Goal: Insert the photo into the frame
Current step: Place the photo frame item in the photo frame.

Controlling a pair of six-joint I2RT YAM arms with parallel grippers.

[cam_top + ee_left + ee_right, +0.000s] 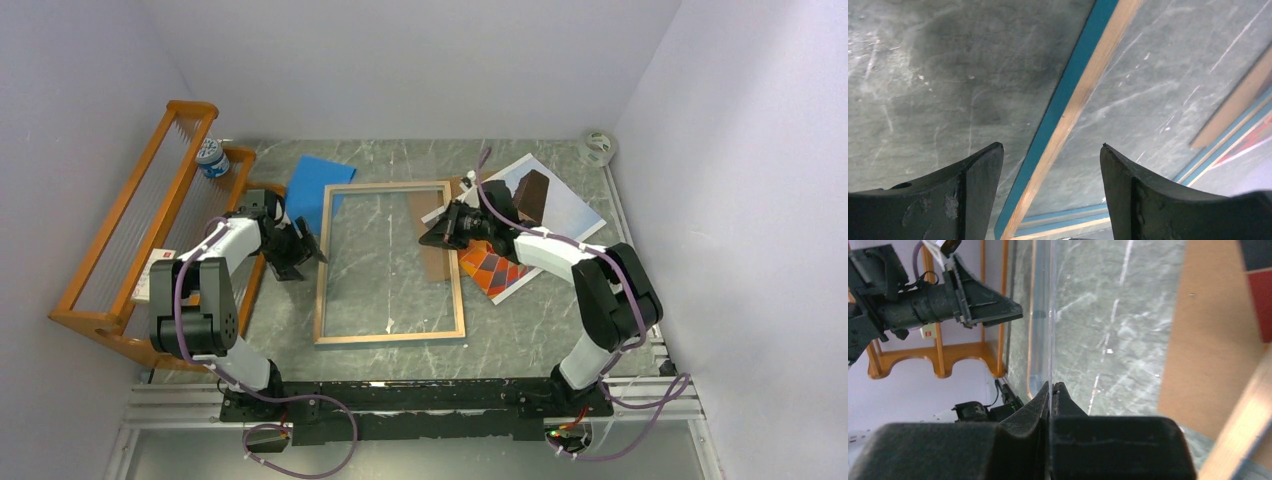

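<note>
From above: found the frame flat on the counter, wood side up, between both tools. Found the photo outboard of the right tool, back by its wrist, partly under the arm and on a brown backing board. Left wrist: recorded the left tool spread wide, gripping nothing, straddling the frame's rail. Right wrist: recorded the right tool clamped tight, apparently pinching the glass pane by its edge, straight ahead of the tips. Judged as lifting the pane clear: hold the pinch square, raise slowly, steady the rail with the left tool. Cannot trace the pane's outline from above; cannot see all of the print.
</note>
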